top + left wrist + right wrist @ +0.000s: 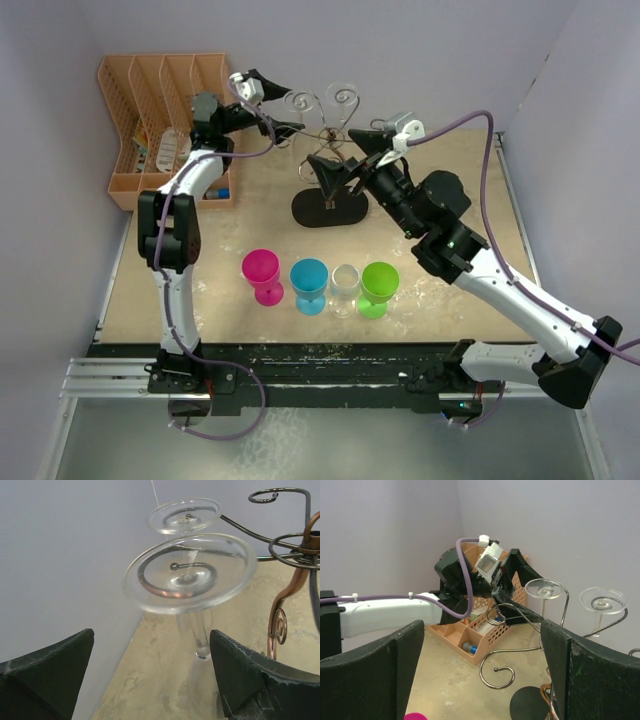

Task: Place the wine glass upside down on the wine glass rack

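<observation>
Risk: our left hand [152, 647], released astride the glass [190, 575] seemingly seated on the rack [286, 600], could knock it loose; right hand [482, 665] gaped.

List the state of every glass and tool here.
Left tool, open, flanking near glass's stem.
Right tool, open, empty.
Near hung glass, upside down on rack.
Far hung glass, upside down.
Pink glass, upright.
Blue glass, upright.
Clear glass, upright.
Green glass, upright.
</observation>
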